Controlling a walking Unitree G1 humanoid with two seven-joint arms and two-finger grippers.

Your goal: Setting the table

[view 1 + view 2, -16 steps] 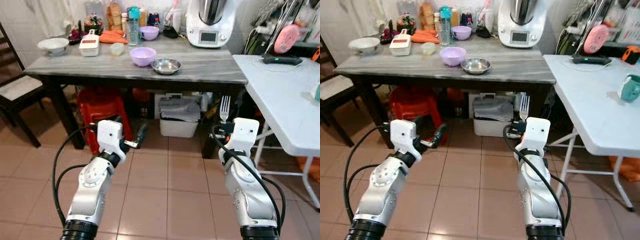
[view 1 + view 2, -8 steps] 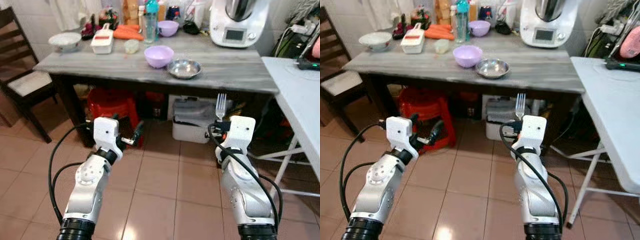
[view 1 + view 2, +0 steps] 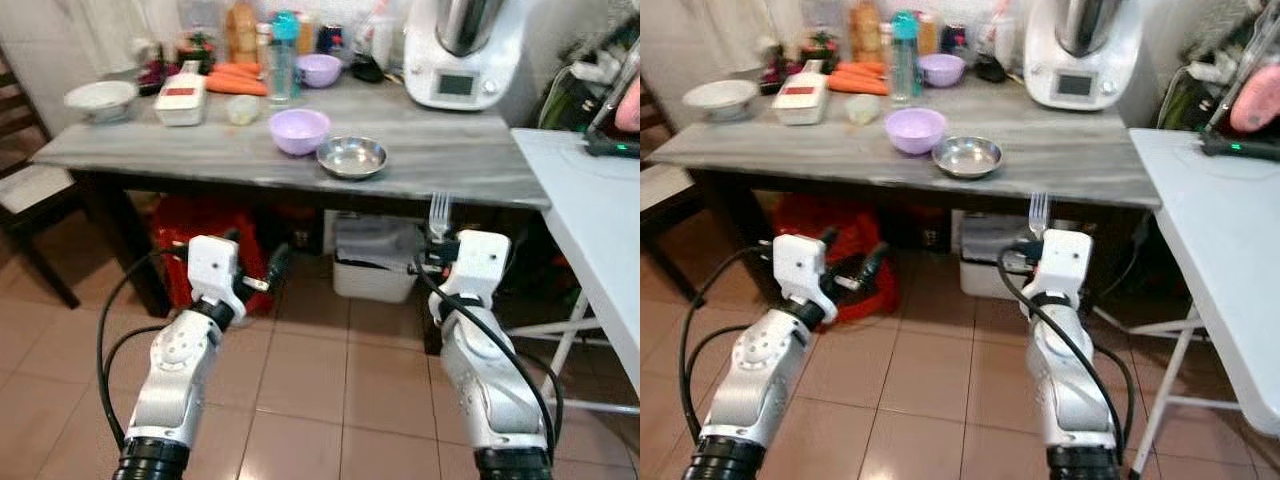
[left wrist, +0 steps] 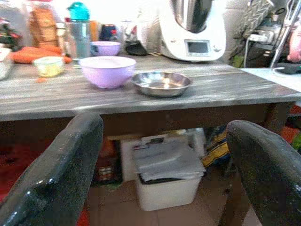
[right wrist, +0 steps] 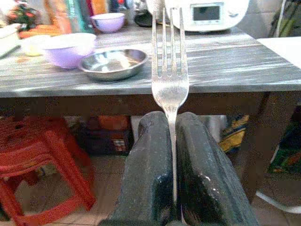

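Right gripper [image 5: 171,141], jaws clamped on a level fork [image 5: 170,70], should probably clear the table [image 3: 470,165] edge before lowering beside the steel bowl [image 3: 351,157]; left gripper [image 4: 164,155] jaws apart, empty.

Bare tabletop [image 3: 460,160] right of steel bowl [image 3: 351,156]

Before me, a grey wood-grain surface [image 3: 200,150] over terracotta floor tiles [image 3: 330,380]; a white folding table [image 3: 590,210] stands beside it.

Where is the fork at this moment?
The fork is level, clamped in the right claw, held higher than the front edge of the grey table, just right of the steel bowl.
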